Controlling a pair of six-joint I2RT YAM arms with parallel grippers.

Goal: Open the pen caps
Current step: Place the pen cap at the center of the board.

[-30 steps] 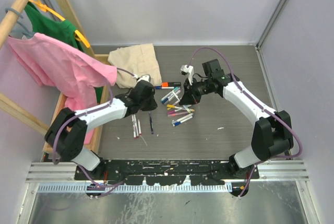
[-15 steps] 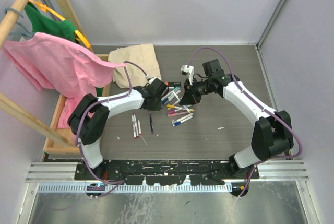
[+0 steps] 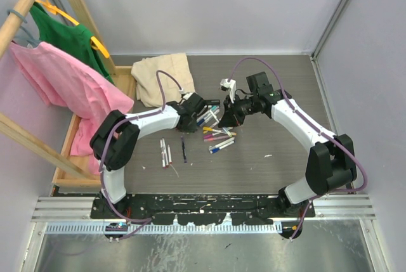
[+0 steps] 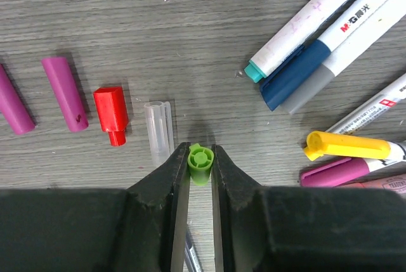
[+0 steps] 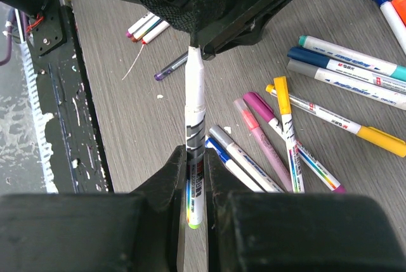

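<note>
My left gripper (image 4: 200, 158) is shut on a small green pen cap (image 4: 201, 163), pinched at the fingertips just above the table. Loose caps lie to its left: a purple one (image 4: 63, 93), a red one (image 4: 111, 114) and a clear one (image 4: 158, 126). My right gripper (image 5: 196, 158) is shut on a white-barrelled pen (image 5: 195, 94) with a green rear end. The pen's bare tip points at the left gripper (image 5: 209, 6). From above, the left gripper (image 3: 192, 108) and right gripper (image 3: 229, 115) face each other over the pen pile (image 3: 217, 136).
Capped pens lie to the right: teal, blue and grey (image 4: 330, 44), yellow (image 4: 346, 145) and purple (image 4: 342, 172). More pens (image 3: 166, 153) lie near the left arm. A black marker with an orange cap (image 3: 206, 102), a beige cloth (image 3: 163, 78) and a rack with a pink shirt (image 3: 76, 88) are at the back left.
The left arm has lowered its gripper to just above the table. The pink shirt has dropped back to the left. The right arm is unmoved.
</note>
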